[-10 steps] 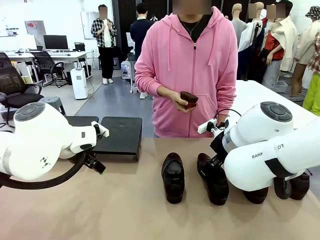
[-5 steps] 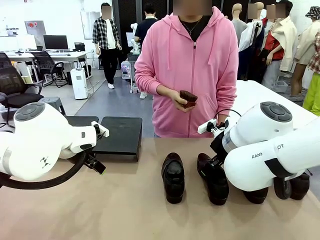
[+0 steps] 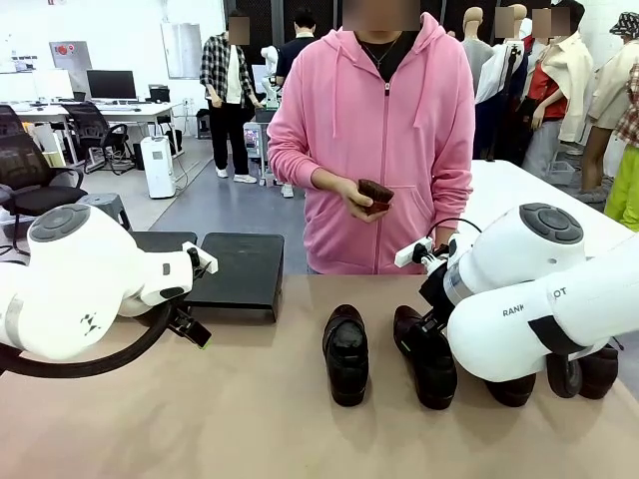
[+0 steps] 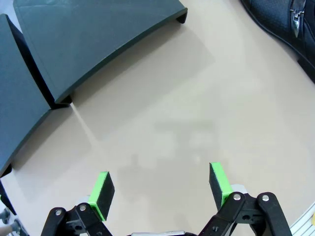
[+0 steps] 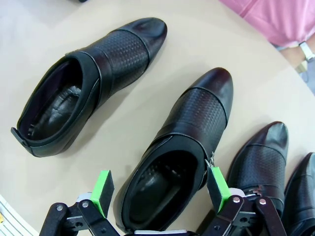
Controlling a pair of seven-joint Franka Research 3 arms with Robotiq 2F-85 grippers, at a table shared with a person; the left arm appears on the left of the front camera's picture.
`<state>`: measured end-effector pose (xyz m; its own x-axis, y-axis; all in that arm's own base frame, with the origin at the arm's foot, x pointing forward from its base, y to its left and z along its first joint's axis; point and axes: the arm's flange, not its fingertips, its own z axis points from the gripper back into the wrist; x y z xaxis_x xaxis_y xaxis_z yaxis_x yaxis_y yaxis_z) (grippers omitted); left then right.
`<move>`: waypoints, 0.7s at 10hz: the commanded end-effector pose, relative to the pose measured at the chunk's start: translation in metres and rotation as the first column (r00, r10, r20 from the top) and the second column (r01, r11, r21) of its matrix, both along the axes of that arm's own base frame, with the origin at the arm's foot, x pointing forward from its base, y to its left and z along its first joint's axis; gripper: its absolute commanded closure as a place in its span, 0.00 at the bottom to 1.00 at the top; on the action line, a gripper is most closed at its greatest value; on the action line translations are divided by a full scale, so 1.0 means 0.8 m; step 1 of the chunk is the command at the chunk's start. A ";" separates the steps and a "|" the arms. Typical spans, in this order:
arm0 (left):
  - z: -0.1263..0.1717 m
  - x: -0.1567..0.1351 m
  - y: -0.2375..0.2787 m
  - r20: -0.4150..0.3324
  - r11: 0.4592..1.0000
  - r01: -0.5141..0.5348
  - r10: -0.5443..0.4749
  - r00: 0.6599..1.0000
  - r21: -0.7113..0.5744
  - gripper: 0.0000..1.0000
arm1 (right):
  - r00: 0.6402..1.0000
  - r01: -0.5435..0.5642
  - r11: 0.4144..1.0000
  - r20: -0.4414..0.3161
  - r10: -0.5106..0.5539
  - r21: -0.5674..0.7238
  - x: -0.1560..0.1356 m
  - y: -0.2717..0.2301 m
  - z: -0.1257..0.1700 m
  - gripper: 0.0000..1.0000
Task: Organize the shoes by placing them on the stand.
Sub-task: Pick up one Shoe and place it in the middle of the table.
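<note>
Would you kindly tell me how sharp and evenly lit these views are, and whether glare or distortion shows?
Front view: sharp, evenly lit, soft shadows under the shoes. Left wrist view: faint shadow on the table, stand edges bowed. Right wrist view: sharp, sheen on toes.

tan tabletop (image 3: 250, 419) up front; behind it, pink hoodie (image 3: 399, 150) with small dark brown block (image 3: 375, 194) at waist height; farther left, black office chair (image 3: 30, 175), monitor (image 3: 111, 84), white floor unit (image 3: 158, 166).
</note>
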<state>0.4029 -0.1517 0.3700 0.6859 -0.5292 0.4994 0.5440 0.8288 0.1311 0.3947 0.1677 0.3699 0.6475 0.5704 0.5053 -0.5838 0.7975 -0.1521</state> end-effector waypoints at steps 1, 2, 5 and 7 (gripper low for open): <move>0.034 -0.017 0.011 0.026 0.997 0.075 -0.075 0.997 -0.020 0.00 | 0.997 -0.069 0.998 -0.026 0.068 -0.006 -0.026 -0.013 0.032 0.00; 0.073 -0.043 0.022 -0.011 0.996 0.079 -0.079 0.997 -0.031 0.00 | 0.999 0.003 0.999 -0.045 0.000 0.047 -0.059 -0.034 0.073 0.00; 0.173 -0.148 0.067 -0.090 0.977 0.052 -0.073 0.993 -0.209 0.00 | 0.976 0.125 0.967 -0.201 -0.080 0.223 -0.165 -0.120 0.178 0.00; 0.201 -0.238 0.128 -0.081 0.951 0.107 -0.136 0.987 -0.288 0.00 | 0.972 0.155 0.943 -0.216 -0.092 0.294 -0.244 -0.194 0.206 0.00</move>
<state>0.2769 -0.0929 0.5630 0.6888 -0.4701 0.5518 0.6218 0.7744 -0.1165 0.2596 0.0558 0.5587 0.7916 0.3774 0.4806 -0.5124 0.8385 0.1854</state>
